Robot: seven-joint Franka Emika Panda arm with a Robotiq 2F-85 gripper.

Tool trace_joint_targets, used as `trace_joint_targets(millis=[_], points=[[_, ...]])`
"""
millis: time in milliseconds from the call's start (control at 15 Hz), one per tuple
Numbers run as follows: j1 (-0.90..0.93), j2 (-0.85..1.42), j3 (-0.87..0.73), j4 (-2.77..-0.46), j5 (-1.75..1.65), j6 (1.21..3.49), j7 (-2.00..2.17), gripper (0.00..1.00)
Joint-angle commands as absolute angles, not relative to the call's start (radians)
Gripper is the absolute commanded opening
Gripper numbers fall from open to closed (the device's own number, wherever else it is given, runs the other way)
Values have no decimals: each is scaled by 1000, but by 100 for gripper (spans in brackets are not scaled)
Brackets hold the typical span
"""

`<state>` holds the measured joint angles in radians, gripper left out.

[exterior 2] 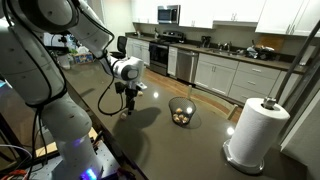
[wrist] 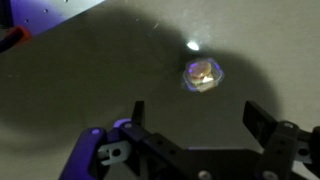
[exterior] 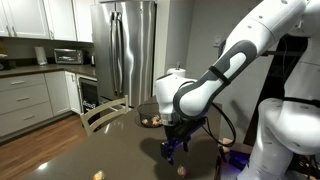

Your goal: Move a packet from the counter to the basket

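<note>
Close in, the gripper [wrist: 197,118] hangs over the counter [wrist: 60,95] with its two fingers spread wide and nothing between them. The packet [wrist: 202,72], small and pale with a bright glare on it, lies flat on the dark surface just beyond the fingertips, untouched. Further along the counter, well apart from the arm, sits the basket [exterior 2: 172,110] with a few tan pieces inside, and past it a paper towel roll [exterior 2: 258,128] stands upright, with white kitchen cabinets [exterior 2: 215,70] behind.
</note>
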<state>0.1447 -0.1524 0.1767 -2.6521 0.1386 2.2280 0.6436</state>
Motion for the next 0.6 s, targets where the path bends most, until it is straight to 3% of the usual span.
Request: trace_joint_targets(millis=[0,533], points=[[144,-187,155,-2732,228,2277,529,100],[153,-188,142,-2745,389,2274,336,100]])
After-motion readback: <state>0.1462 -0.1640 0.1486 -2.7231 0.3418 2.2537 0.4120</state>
